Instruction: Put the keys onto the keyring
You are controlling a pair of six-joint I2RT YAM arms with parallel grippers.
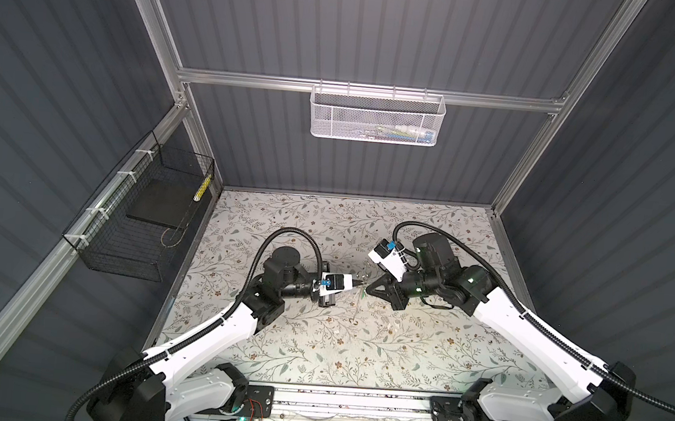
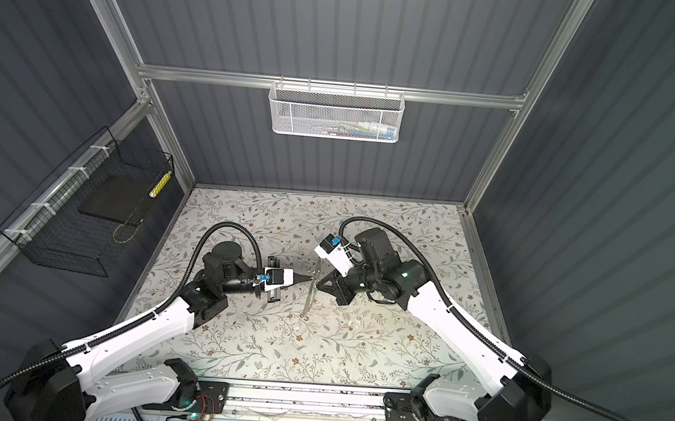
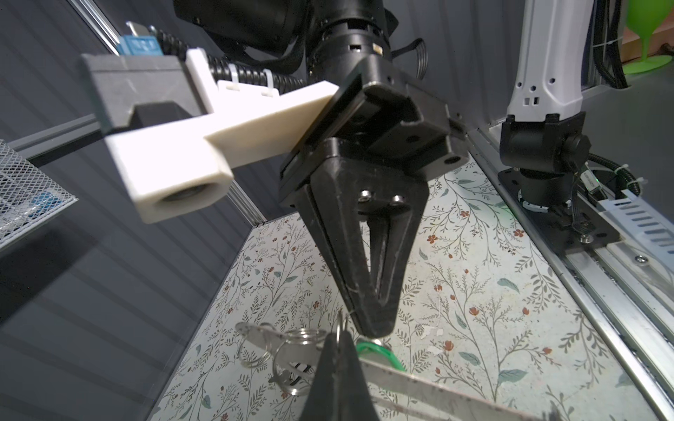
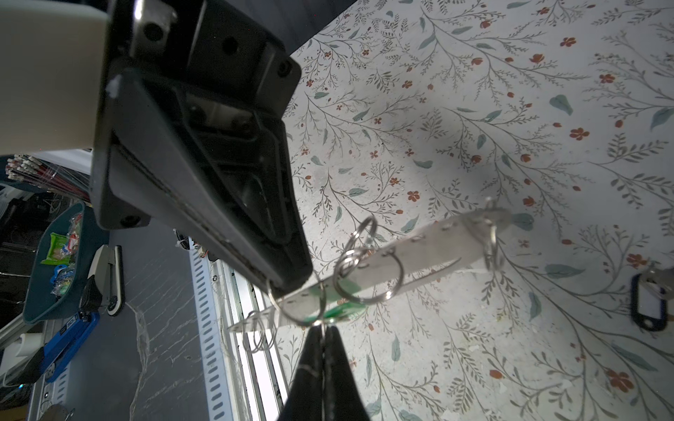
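Presently the left gripper (image 1: 358,283) and right gripper (image 1: 367,289) meet mid-table, both closed, pinching the thin metal keyring with green plastic tag (image 4: 344,309) aloft. Advised: firm grips, slight coil spread, no twisting against the long perforated metal strip (image 4: 419,251).

Keyring (image 4: 339,311): the green tag is mostly hidden behind the metal strip (image 4: 419,251), and its join to the ring is not visible. In both top views the ring is too small to resolve. The contents of the white mesh basket (image 1: 335,115) are unreadable, and in the left wrist view the strip's blurred end runs out of frame.
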